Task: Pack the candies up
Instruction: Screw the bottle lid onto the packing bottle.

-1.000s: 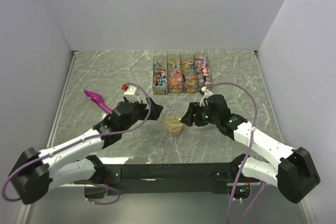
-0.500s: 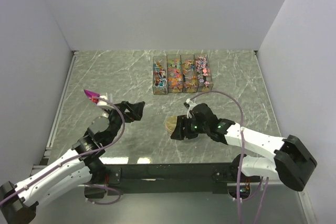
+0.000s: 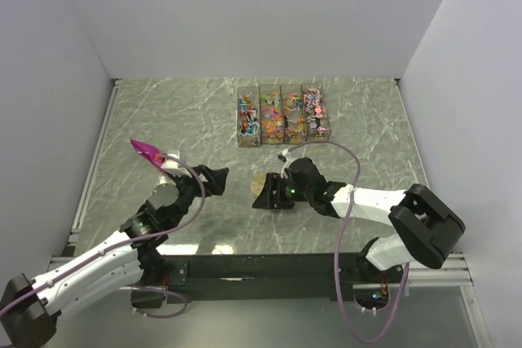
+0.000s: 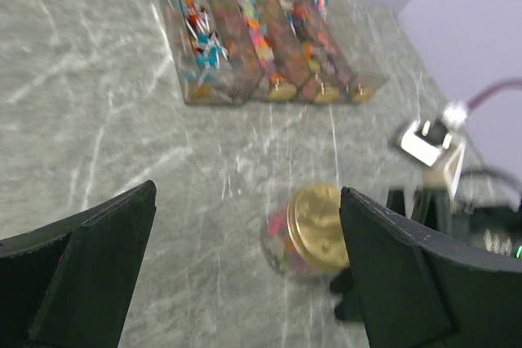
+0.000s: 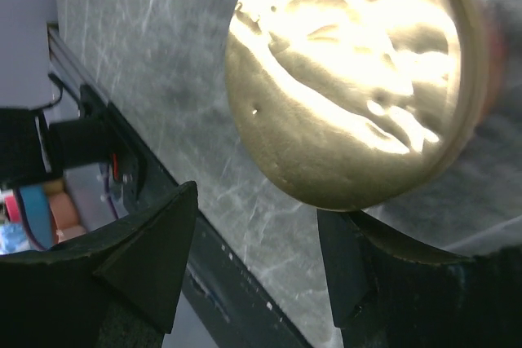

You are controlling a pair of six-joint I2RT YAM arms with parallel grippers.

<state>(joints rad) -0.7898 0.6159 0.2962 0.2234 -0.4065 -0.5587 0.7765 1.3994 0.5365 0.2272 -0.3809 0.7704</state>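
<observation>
The candies (image 3: 281, 113) are tiny wrapped sweets in mixed colours. Most are heaped in four clear boxes (image 3: 248, 141) set side by side at the far side of the table (image 3: 163, 112), and a smaller lot shows through the clear wall of a jar (image 4: 281, 246) capped by a gold lid (image 4: 320, 228) near the middle. Singly they look light, crinkly and apt to slip from a pinch, so I judge they are better moved in bulk by their container, gripped round the jar's body rather than across the smooth, slippery-looking lid. The jar looks stiff, perhaps breakable, and being round it would likely roll if tipped. The sweets lie every which way, too small to give a heading. The boxes run lengthwise from far to near, while the jar's axis rises from the table with the lid uppermost, though whether it leans I cannot tell. The right tool (image 5: 257, 218) is at the jar with its jaws apart — one finger seems to sit at the lid's rim, the other stands clear, so nothing is clamped. The left tool (image 4: 246, 201) hangs wide apart, short of the jar and holding nothing.
</observation>
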